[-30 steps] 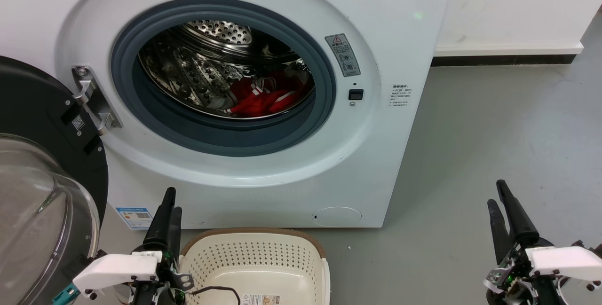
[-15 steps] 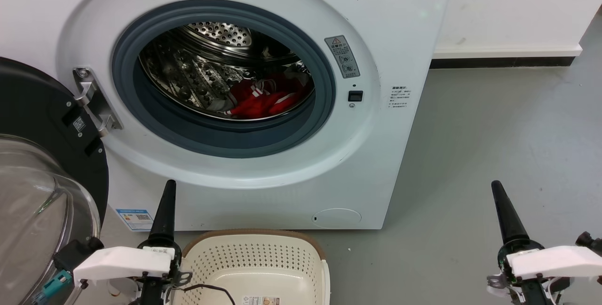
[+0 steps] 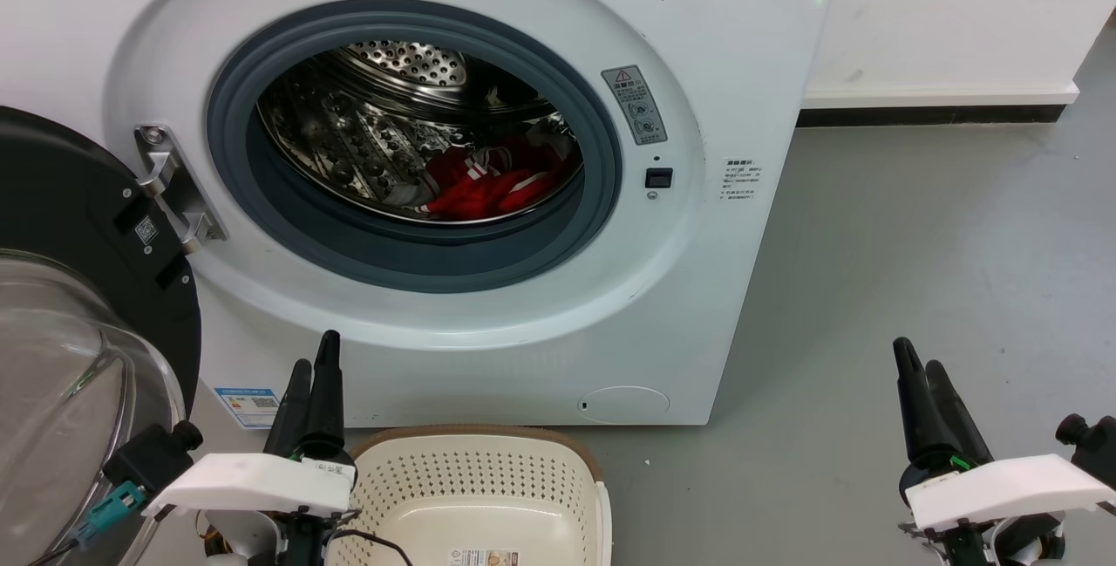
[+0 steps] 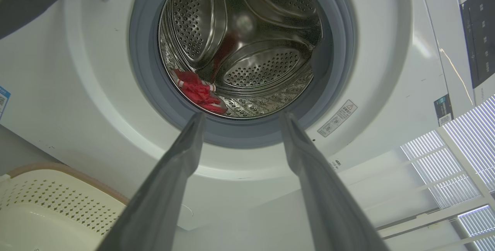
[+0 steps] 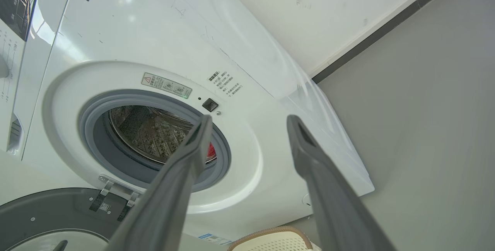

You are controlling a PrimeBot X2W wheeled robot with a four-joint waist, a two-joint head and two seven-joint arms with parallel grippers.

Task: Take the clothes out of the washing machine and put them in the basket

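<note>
Head view: clothes (image 3: 488, 187) heaped low at the right of the steel drum inside the washing machine (image 3: 697, 43), door (image 3: 78, 191) swung open at the left. Basket (image 3: 471, 435) on the floor (image 3: 915, 226), just before the machine. Left gripper (image 3: 316, 352) beside the basket's left rim, fingers parted, empty. Right gripper (image 3: 915, 355) well off to the right above the floor, likewise spread and empty.
</note>
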